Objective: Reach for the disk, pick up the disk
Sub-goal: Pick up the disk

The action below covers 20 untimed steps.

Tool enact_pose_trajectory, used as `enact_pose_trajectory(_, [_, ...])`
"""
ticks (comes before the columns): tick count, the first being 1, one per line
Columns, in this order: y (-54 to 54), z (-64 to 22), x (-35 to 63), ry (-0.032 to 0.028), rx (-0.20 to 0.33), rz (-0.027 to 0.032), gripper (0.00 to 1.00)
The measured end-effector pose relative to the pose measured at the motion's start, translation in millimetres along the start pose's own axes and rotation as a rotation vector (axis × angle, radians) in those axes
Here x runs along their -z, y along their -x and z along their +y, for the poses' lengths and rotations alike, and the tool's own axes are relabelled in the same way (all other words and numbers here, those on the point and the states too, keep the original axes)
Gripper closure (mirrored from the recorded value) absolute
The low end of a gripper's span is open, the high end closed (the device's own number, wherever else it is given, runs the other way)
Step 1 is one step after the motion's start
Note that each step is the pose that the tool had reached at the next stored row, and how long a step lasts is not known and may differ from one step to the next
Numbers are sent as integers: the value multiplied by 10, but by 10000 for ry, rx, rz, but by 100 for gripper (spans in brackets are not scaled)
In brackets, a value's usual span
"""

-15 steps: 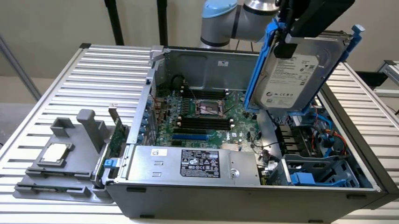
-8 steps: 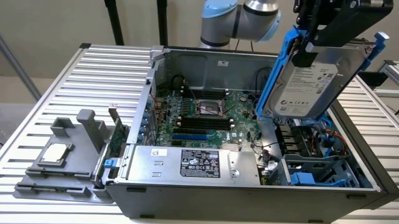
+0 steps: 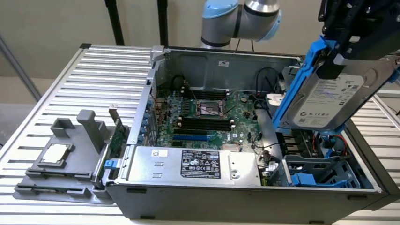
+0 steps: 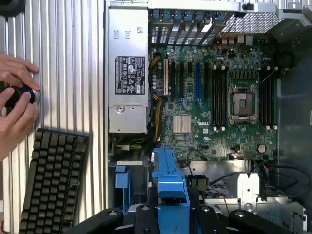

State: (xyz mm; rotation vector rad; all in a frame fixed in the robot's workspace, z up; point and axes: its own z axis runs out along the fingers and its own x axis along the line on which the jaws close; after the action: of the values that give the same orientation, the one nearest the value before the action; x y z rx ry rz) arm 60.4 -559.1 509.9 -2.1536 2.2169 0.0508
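Gripper: the gripper [image 3: 350, 35] hangs at about 2 o'clock in the exterior view, above the open computer case [image 3: 250, 197]; its jaws are pinching the disk at the disk's upper end.
Disk: the disk [image 3: 331, 101] is lifted clear of the case, tilted steeply with its white label facing the camera; its blue carrier [image 3: 299, 79] runs along the edge toward the exterior view's left. In the wrist view the carrier's blue edge [image 4: 171, 195] sits between the dark gripper parts.
Drive bay: the blue drive cage [image 3: 319, 176] lies in the case directly under the disk, at about 5 o'clock in the exterior view.
Power supply: a large silver box with a black label [image 3: 200, 164] lies in the case's near part, at 6 o'clock.
Holder: a grey holder [image 3: 62, 159] stands on the ribbed metal surface [image 3: 93, 84] at 8 o'clock, outside the case, with a small square silver chip [image 3: 54, 153] lying on it.
Motherboard: the green board [image 3: 206, 117] fills the case's middle, beyond the power supply.
Arm: the robot arm's blue and silver joint [image 3: 240, 21] shows at 12 o'clock, behind the case.
Person: two hands [image 4: 17, 105] hold a small dark object over the surface in the wrist view, just beside a black keyboard [image 4: 53, 178].
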Motion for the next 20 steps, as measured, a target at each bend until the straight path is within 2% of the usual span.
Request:
enact_pose_trajectory(14, [-348,-393,16,2,0,2,67])
enact_pose_trajectory(20, [-361,-406,16,4,-1,1,67])
